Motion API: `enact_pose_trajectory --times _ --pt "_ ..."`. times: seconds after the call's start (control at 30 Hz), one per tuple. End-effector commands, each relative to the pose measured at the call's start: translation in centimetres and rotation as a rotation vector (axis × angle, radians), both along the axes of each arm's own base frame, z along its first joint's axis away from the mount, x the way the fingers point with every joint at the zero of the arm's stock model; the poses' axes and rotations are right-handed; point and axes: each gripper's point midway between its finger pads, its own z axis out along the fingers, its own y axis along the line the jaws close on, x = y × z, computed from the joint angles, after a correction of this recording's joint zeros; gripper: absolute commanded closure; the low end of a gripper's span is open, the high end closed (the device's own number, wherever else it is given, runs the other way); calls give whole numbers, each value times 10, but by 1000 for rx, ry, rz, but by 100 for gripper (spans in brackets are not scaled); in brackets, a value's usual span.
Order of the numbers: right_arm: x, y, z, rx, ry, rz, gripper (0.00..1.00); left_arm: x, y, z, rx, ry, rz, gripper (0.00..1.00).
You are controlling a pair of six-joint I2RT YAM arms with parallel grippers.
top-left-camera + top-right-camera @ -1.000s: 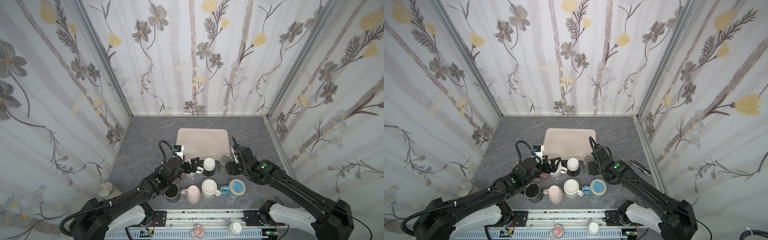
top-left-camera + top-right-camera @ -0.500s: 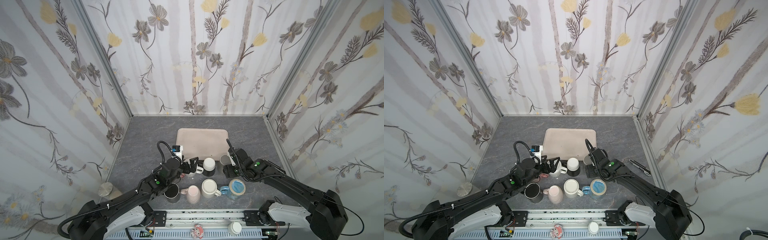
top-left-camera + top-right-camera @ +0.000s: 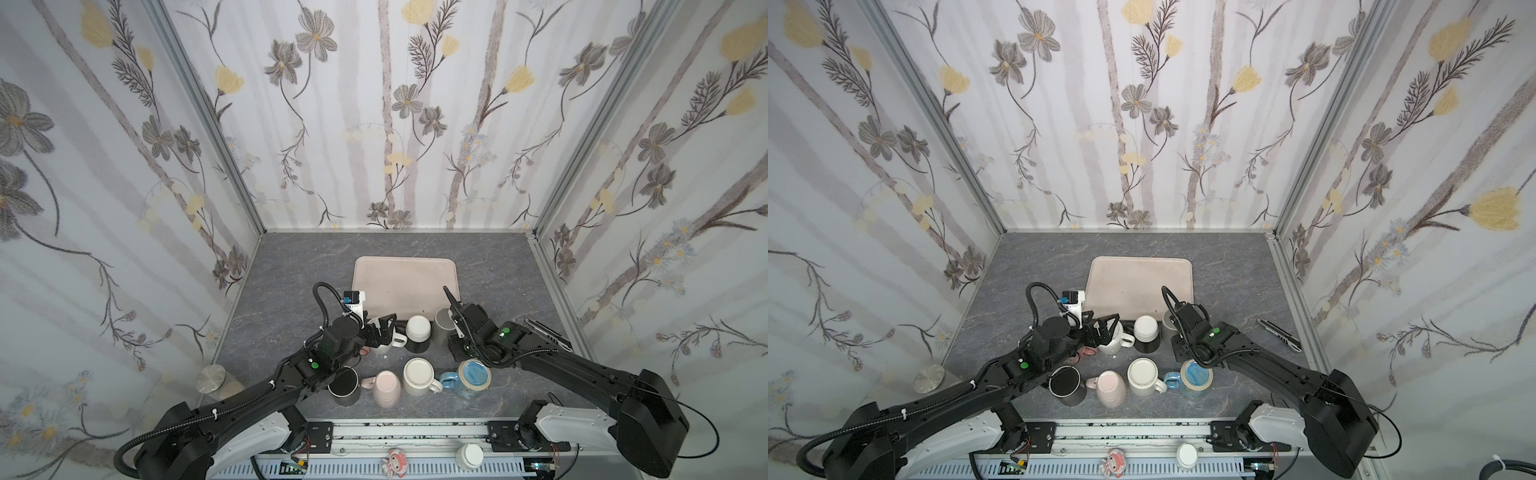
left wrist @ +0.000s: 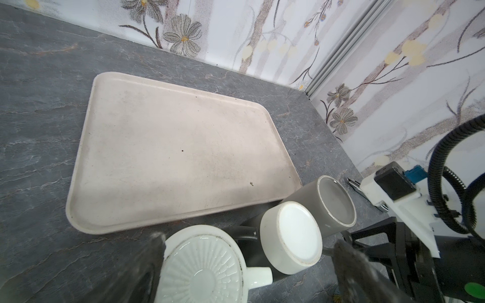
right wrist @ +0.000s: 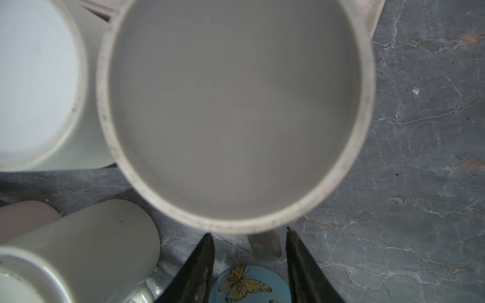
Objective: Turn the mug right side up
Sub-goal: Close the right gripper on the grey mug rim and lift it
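The right hand [image 5: 249, 233] is half open, fingers [image 5: 199, 267] each side of the grey mug's [image 5: 231, 105] handle [image 5: 263, 244]. The left hand [image 4: 249, 240] is wide open by the ribbed mug [image 4: 202, 272].

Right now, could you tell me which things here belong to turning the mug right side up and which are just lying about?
In the job: grey mug, upside down; right gripper, straddling its handle; white ribbed mug, upside down, straddled by the open left gripper.
Lying about: tray; silver disc; pen-like tool.
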Motion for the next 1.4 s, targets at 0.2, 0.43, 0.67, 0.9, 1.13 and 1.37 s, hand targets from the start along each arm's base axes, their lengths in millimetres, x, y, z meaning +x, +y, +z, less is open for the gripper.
enact_pose_trajectory --times 0.2,0.43,0.67,0.9,1.13,1.37 --pt "20 1 1 -50 -81 -31 61 2 -2 1 -16 5 4 0" --pt "23 -7 -3 -108 -95 -43 76 0 -3 2 -19 7 -11 0" --pt "24 -12 7 -103 -126 -59 97 -2 -8 7 -42 0 -38 0" --pt "29 -16 25 -83 -189 -88 100 -2 -10 20 -76 -18 -42 0" --pt "52 -9 109 25 -391 -125 100 -1 -13 34 -123 -28 -43 0" --pt "69 35 187 341 -566 -57 100 -4 -27 71 -205 -110 -136 0"
